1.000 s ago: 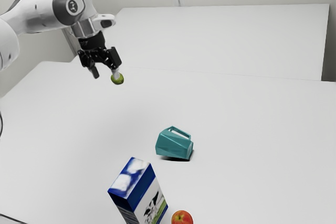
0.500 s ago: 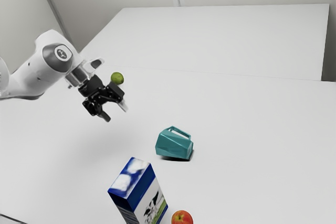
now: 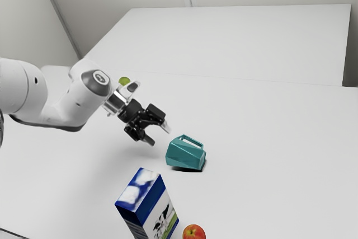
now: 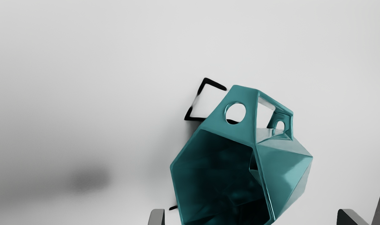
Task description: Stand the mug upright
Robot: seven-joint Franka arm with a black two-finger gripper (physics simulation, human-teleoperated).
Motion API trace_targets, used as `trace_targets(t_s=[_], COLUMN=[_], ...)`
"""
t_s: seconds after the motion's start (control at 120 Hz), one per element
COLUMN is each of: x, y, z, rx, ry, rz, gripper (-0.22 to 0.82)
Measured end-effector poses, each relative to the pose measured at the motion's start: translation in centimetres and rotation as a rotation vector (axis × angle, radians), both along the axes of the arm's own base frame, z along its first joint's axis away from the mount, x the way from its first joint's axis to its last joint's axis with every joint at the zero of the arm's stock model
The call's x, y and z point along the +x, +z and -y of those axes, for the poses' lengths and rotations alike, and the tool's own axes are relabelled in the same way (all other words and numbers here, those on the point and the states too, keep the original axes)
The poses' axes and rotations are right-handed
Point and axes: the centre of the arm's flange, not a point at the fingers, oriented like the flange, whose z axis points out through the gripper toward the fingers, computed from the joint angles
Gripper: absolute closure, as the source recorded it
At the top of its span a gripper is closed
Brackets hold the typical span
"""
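**Photo desk:** What does the end effector (image 3: 158, 136) have hold of?

**Reporter:** Nothing. Its two fingers stand wide apart, empty, as it hangs on a slant above the worktop (image 3: 279, 149), just beside a teal mug (image 3: 186, 154).

**Photo desk:** And the mug?

**Reporter:** Lying on its side on the worktop, its open mouth (image 4: 221, 175) facing the end effector and its handle (image 4: 249, 128) uppermost. It is not upright.

**Photo desk:** Why such a wide spread, and why that slant?

**Reporter:** Probably to let the fingers pass either side of the body near the mouth. A hold there could let the arm (image 3: 72, 102) swing the mouth upward and bring the base down flat. Come in off-line, and a fingertip may catch the rim and push or roll the mug.

**Photo desk:** Who else is in the frame?

**Reporter:** A blue-and-white milk carton (image 3: 150, 205) stands near the mug, toward the exterior view's lower left, with a red apple (image 3: 194, 232) close by its foot. A green fruit (image 3: 124, 81) sits well back, partly hidden by the arm.

**Photo desk:** Anything in the way?

**Reporter:** The path to the mouth looks free. The carton is the likeliest casualty, should the arm swing wide toward it.
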Motion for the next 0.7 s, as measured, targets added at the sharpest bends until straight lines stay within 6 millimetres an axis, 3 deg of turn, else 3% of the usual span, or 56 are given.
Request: trace_targets(t_s=[0.7], x=[-0.5], y=[-4.0], z=[2.6], rx=[-0.108], ry=[0.016], rz=[0.047], gripper=[0.0])
